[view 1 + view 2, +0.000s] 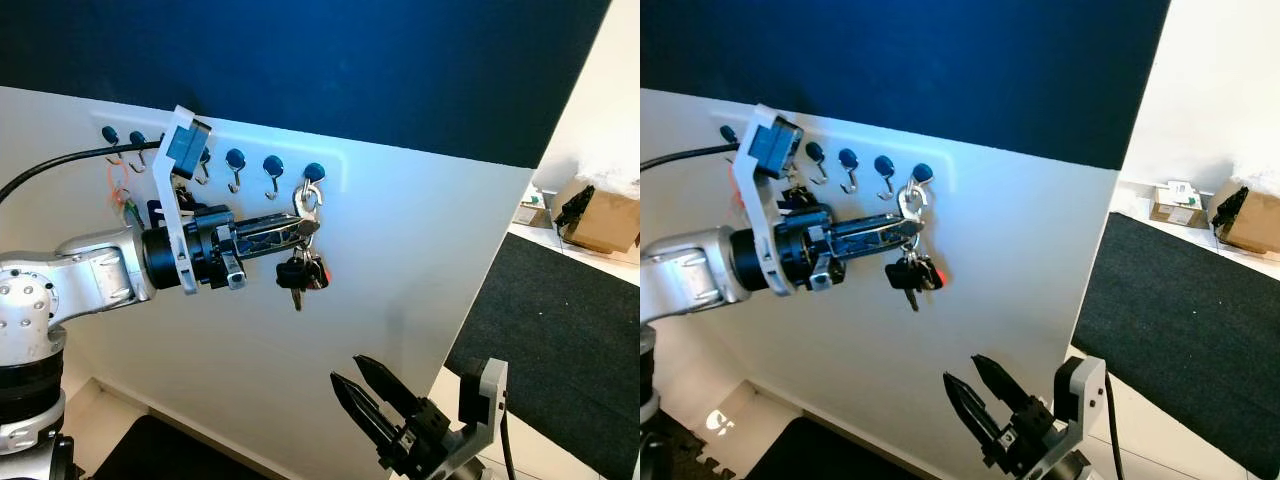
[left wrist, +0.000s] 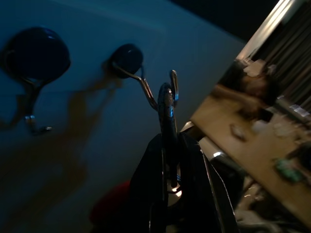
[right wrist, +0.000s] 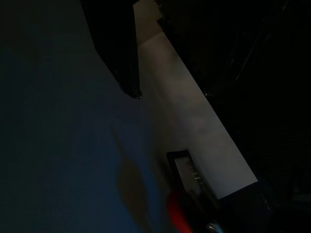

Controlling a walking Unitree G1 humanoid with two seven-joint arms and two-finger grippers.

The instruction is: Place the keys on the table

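Against the white wall panel (image 1: 420,250), left gripper (image 1: 305,228) had its fingers pinched on the silver carabiner (image 1: 307,200) of the keys (image 1: 300,272), which hung from the end hook (image 1: 314,173), not yet on any table. Risk, imo: pulling straight out w/o lifting could snag the clip or let the bunch slip. Count: 1 key bunch, approx 6 blue hooks. Right gripper (image 1: 368,392) hung low, fingers spread

The left gripper (image 1: 305,228) hides part of the carabiner (image 1: 307,203).
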